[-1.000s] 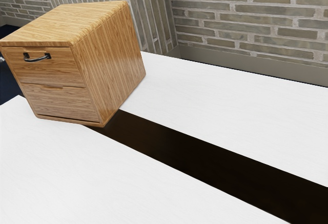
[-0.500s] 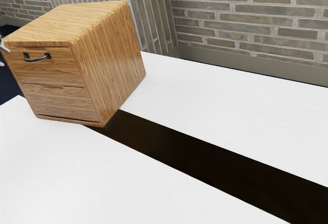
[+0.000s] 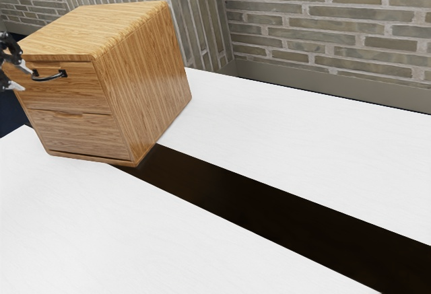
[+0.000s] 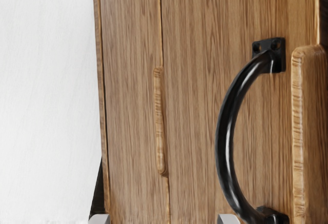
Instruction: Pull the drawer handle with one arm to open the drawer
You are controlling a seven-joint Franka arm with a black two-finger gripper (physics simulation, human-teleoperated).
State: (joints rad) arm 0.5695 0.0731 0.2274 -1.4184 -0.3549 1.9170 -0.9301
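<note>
So, tool (image 3: 16,77) right at the drawer handle (image 3: 48,75)
Spread wide, nothing gripped atm; handle's on the top drawer (image 3: 67,92) of wood cabinet (image 3: 141,65), white counter (image 3: 283,132).

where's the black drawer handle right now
The handle sits at the exterior view's far left, on the wooden cabinet's top drawer, just beside the gripper.

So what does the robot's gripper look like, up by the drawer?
The gripper is black, seen at the exterior view's left edge, with two slim fingers ending in pale grey, squared tips. Cables or markings are too small to tell.
</note>
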